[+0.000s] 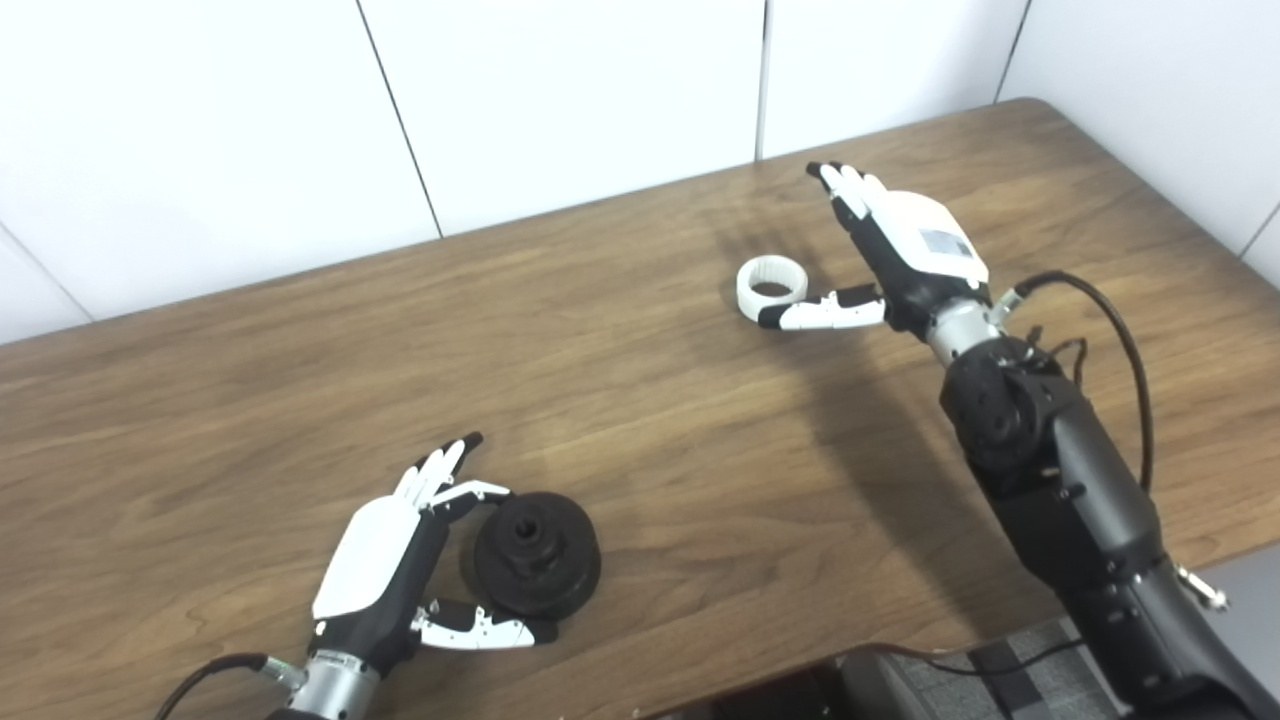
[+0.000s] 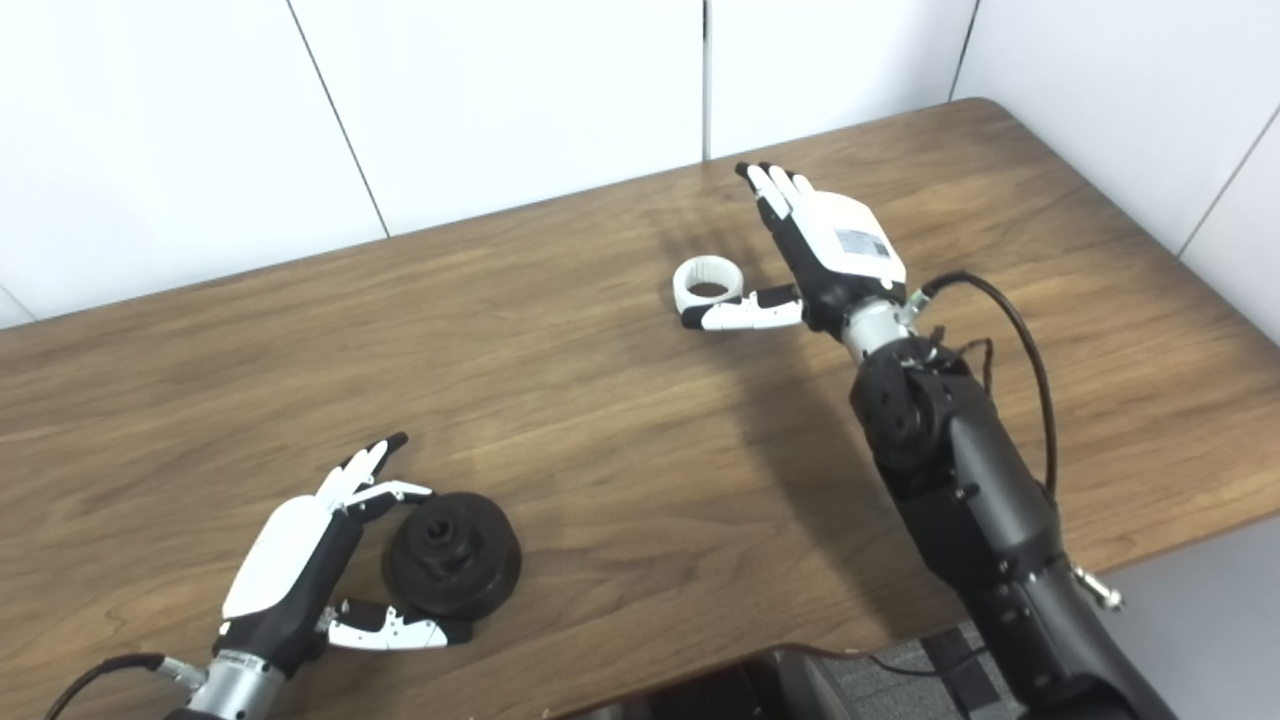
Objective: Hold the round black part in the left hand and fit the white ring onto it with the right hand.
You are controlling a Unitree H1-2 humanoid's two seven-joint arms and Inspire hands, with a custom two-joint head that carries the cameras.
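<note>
A: Left hand?

B: Lower left of frame, fingers spread and extended, thumb out. It holds the round black part from the left between thumb and index finger; the part lies flat on the wooden table.

A: Right hand?

B: Upper right, fingers straight and apart, holding nothing. Its thumb reaches left, the tip just beside the white ring, which rests on the table; contact cannot be confirmed.

A: Markings?

B: A small label on the back of the right hand, unreadable.

A: Pose?

B: Right forearm rises from the lower right corner.
</note>
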